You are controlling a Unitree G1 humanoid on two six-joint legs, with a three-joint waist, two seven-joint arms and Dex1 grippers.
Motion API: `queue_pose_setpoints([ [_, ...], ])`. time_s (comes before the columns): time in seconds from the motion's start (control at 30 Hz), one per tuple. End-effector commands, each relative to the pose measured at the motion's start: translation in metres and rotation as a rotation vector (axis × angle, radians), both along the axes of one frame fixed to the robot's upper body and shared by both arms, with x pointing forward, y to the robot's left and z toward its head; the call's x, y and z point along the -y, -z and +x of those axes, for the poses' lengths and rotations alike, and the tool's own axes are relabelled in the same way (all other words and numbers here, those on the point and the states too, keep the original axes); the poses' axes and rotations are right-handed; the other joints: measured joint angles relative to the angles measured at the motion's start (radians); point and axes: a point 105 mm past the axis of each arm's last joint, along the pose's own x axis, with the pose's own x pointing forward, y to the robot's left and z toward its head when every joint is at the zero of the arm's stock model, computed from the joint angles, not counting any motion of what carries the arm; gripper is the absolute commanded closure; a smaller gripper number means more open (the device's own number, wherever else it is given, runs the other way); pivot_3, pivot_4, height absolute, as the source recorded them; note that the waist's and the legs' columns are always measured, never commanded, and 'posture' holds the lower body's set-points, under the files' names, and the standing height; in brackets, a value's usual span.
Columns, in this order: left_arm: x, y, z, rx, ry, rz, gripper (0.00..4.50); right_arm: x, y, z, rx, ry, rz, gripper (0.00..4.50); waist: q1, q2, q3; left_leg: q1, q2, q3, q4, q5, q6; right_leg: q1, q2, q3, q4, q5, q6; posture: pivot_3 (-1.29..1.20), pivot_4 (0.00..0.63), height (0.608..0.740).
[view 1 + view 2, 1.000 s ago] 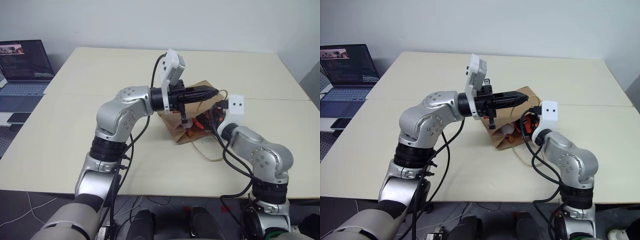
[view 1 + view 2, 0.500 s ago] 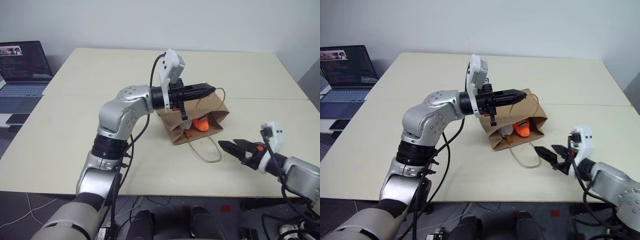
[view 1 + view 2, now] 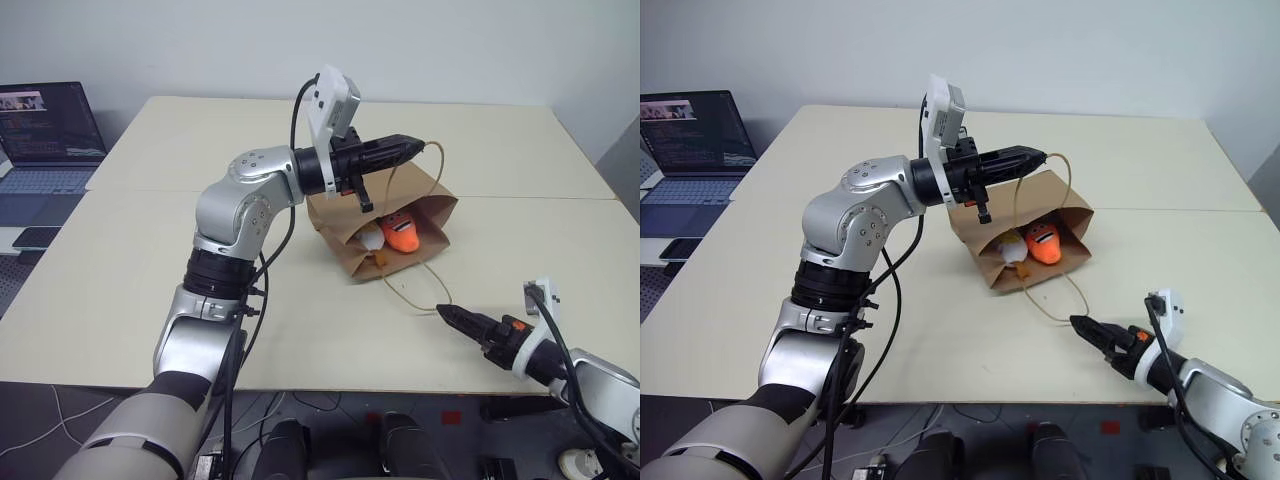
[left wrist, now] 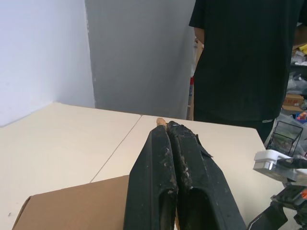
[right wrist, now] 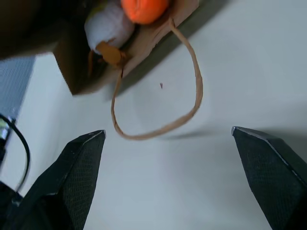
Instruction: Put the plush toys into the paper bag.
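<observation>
- The right gripper (image 3: 452,316) has drawn back from the mouth of the paper bag (image 3: 345,222) since a second ago and now hangs low over the near edge of the worktop (image 3: 130,270), well apart from the bag; its two black fingers stand spread wide, with nothing between them.
- The left gripper (image 3: 418,143) has lifted a little, and with it the bag's upper lip — the mouth gapes wider than before. Its fingers are pressed together on one tan handle (image 3: 1068,172), whose cord arcs up from the bag to the fingertips.
- Both plush toys now lie inside the bag, seen through its mouth: the egg toy (image 3: 1009,245), white and rounded with an orange foot, and just beside it the carrot toy (image 3: 1045,242), bright orange with a cartoon face.
- A second ago the right arm covered the mouth.
- The bag is brown kraft paper, creased, lying on its side on the worktop with its mouth toward the robot.
- The second handle (image 3: 424,293), a twisted-cord loop, trails flat on the worktop in front of the mouth.
- The worktop is smooth, pale cream, with a seam across it.
- An open laptop (image 3: 45,125) sits on a side desk at far left.
- In the left wrist view a person in a black top (image 4: 249,57) stands beyond the worktop.
</observation>
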Motion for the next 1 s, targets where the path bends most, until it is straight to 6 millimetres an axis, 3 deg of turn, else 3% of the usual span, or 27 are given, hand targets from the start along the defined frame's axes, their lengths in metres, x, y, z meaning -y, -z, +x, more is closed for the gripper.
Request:
queue_pose_setpoints([
  [0.03,0.001,-0.013,-0.006,0.056,0.014,-0.02,4.5,-0.012,-0.007,0.01,0.003,0.037,0.108,0.08,0.0,0.0,0.0,0.0,0.0,0.0,0.0,0.0,0.0,0.0,0.0,0.0,0.0,0.0,0.0,0.0,0.15,0.74],
  [0.13,0.0,-0.014,-0.007,0.059,0.019,-0.019,4.5,-0.02,-0.003,0.017,-0.031,0.056,0.143,0.08,0.001,0.0,0.0,0.0,0.0,0.0,0.0,0.0,0.0,0.0,0.0,0.0,0.0,0.0,0.0,0.0,0.15,0.74],
  [0.23,-0.001,-0.014,-0.007,0.059,0.016,-0.016,4.5,-0.028,-0.008,0.021,-0.028,0.06,0.177,0.64,0.001,0.0,0.0,0.0,0.0,0.0,0.0,0.0,0.0,0.0,0.0,0.0,0.0,0.0,0.0,0.0,0.15,0.74],
  [0.47,-0.004,-0.011,-0.008,0.057,0.014,-0.007,4.5,-0.029,-0.019,0.025,0.007,0.068,0.192,3.25,0.001,0.0,0.0,0.0,0.0,0.0,0.0,0.0,0.0,0.0,0.0,0.0,0.0,0.0,0.0,0.0,0.15,0.74],
  [0.6,-0.006,-0.01,-0.007,0.058,0.015,0.005,4.5,-0.028,-0.023,0.028,0.037,0.075,0.181,4.42,0.001,0.0,0.0,0.0,0.0,0.0,0.0,0.0,0.0,0.0,0.0,0.0,0.0,0.0,0.0,0.0,0.15,0.74],
  [0.77,-0.011,-0.018,-0.004,0.081,0.011,0.015,4.5,-0.032,-0.064,0.039,0.177,0.038,0.176,4.47,-0.004,0.0,0.0,0.0,0.0,0.001,0.0,0.0,0.0,0.0,0.0,0.001,0.0,0.0,0.0,0.0,0.15,0.74],
  [1.0,-0.019,-0.038,0.005,0.146,0.01,0.045,4.5,-0.049,-0.146,0.046,0.371,-0.085,0.202,4.47,0.0,0.0,0.0,-0.001,0.0,-0.001,0.0,0.0,0.0,-0.001,0.001,-0.001,0.0,0.0,0.0,0.0,0.15,0.74],
])
